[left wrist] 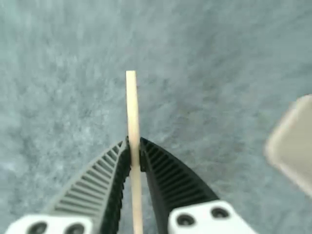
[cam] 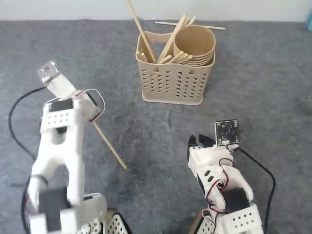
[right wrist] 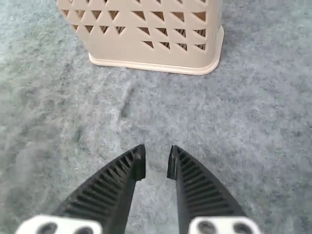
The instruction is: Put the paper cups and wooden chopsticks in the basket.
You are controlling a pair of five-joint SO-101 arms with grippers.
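The basket (cam: 170,84), a pale plastic one with triangular cut-outs in its walls, stands upright near the middle of the bench's far edge on the grey, felt-like covering of the bench (cam: 146,131). Inside it, on the side toward the bench's right edge, sits a nested stack of paper cups (cam: 195,46), mouths up. Beside them, toward the left edge, a bundle of wooden chopsticks (cam: 168,48) leans at several angles, some ends rising above the rim, and one thin stick (cam: 202,26) lies crosswise just behind the cups. The left arm (cam: 61,136) stands along the left side of the bench, well apart from the basket. Its jaws are closed on a single chopstick (left wrist: 131,112), pinching it between their ribbed inner faces, with a good length of it sticking out past the tips. From above, this chopstick (cam: 109,145) slants out from under the arm toward the near edge; whether its free end touches the bench cannot be told. The right arm (cam: 214,168) is by the near edge, right of the middle. Its jaws are parted by a narrow gap with nothing between them and point toward the basket (right wrist: 141,34), whose base rests flat on the covering.
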